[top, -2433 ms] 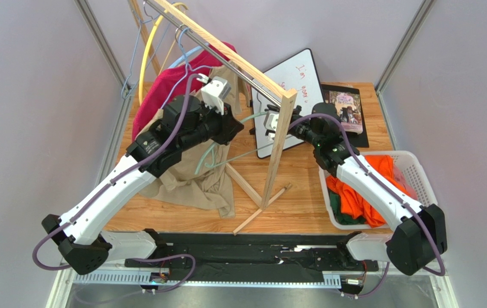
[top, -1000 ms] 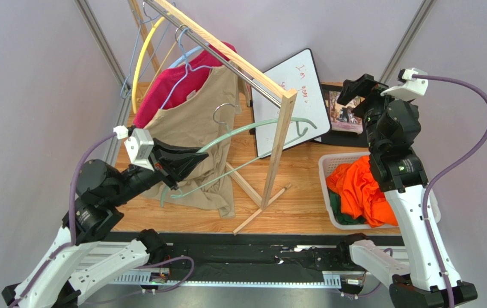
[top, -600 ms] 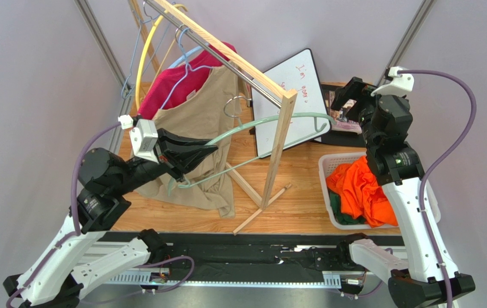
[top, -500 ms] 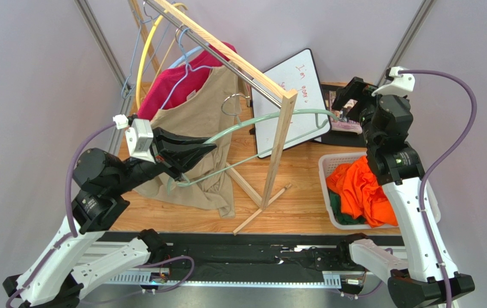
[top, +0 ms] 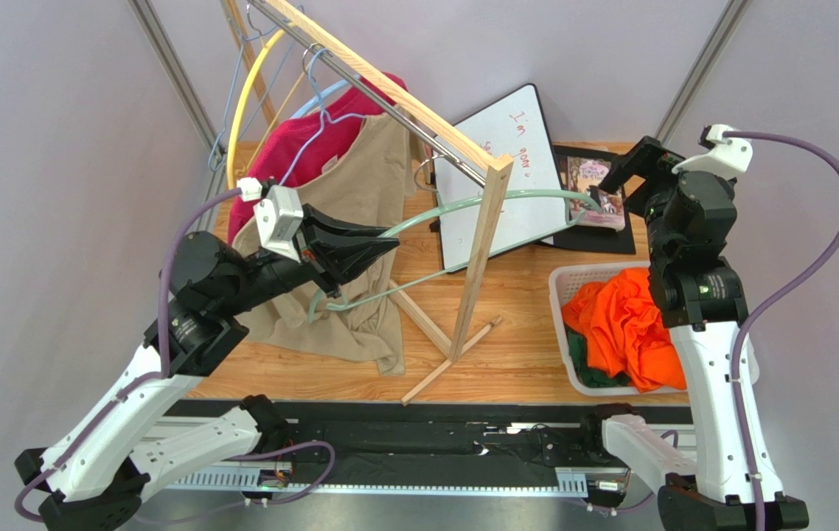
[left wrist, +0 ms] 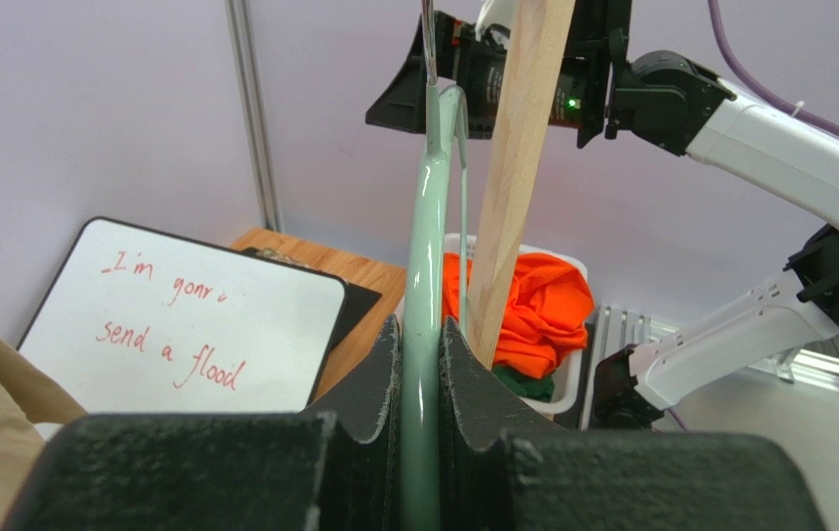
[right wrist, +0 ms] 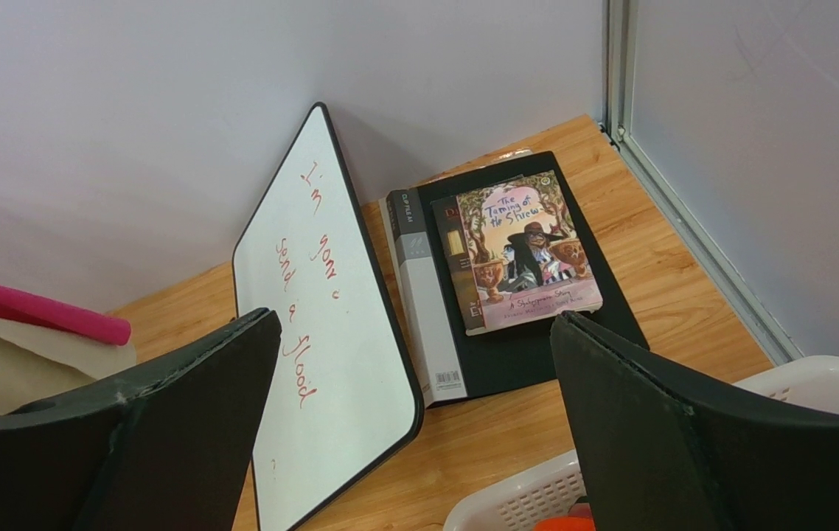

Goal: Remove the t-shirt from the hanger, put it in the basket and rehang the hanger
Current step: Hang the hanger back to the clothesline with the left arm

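t-shirt (top: 352,183), the tan one, hangs under the wooden rack (top: 391,94) rail, next to a red shirt (top: 291,149), w/ its lower hem bunched on the table (top: 502,354). you can't tell from the top view what it hangs by.

your left gripper (top: 374,246) is clamped on the pale green hanger (top: 468,201). in the left wrist view the green bar sits pinched between the two black fingers (left wrist: 374,376) and runs up and away from the cam. the hanger looks bare along its whole visible length. its near end lies in front of the tan fabric, its long arm crosses behind the rack post (top: 479,266), and its far tip ends just beside your right gripper (top: 626,174). the metal hook is up by the rail near the post end; whether it's on the rail, can't tell.

right gripper jaws stand wide apart w/ nothing between them. it's held high over the far right of the table, above the whiteboard (right wrist: 324,332) and the book (right wrist: 524,254).

white basket (top: 723,299) w/ orange cloth (top: 623,326) sits on the right.
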Available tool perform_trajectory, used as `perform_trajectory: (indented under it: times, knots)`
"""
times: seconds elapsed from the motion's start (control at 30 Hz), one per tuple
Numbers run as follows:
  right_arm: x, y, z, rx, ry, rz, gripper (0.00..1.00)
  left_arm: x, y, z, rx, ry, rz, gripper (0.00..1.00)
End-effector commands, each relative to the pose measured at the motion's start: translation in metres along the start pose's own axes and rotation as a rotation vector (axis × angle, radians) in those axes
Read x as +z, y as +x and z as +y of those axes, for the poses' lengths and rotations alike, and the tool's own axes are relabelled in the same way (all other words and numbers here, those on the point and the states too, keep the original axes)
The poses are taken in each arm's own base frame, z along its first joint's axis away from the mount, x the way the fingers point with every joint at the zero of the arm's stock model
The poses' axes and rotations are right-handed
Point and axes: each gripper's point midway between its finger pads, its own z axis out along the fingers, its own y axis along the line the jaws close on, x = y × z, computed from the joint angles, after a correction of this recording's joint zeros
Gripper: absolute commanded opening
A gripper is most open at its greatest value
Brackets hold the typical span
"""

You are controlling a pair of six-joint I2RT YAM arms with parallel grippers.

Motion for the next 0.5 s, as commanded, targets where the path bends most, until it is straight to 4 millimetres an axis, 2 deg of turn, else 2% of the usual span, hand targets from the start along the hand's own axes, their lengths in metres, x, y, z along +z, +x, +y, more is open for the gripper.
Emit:
perform_trajectory:
  times: [0.0, 0.3, 0.47]
  knots:
    - [-0.010, -0.022, 0.003, 0.031, -0.020, -0.055, 1.00, 0.004, -0.039, -0.009, 0.060, 0.037, -0.119, 0.00]
    - [-0.009, -0.023, 0.003, 0.022, -0.024, -0.052, 1.00, 0.020, -0.022, -0.006, 0.050, 0.037, -0.082, 0.00]
    - [-0.002, -0.017, 0.000, 0.018, -0.004, -0.034, 1.00, 0.019, -0.009, -0.004, 0.056, 0.027, -0.026, 0.00]
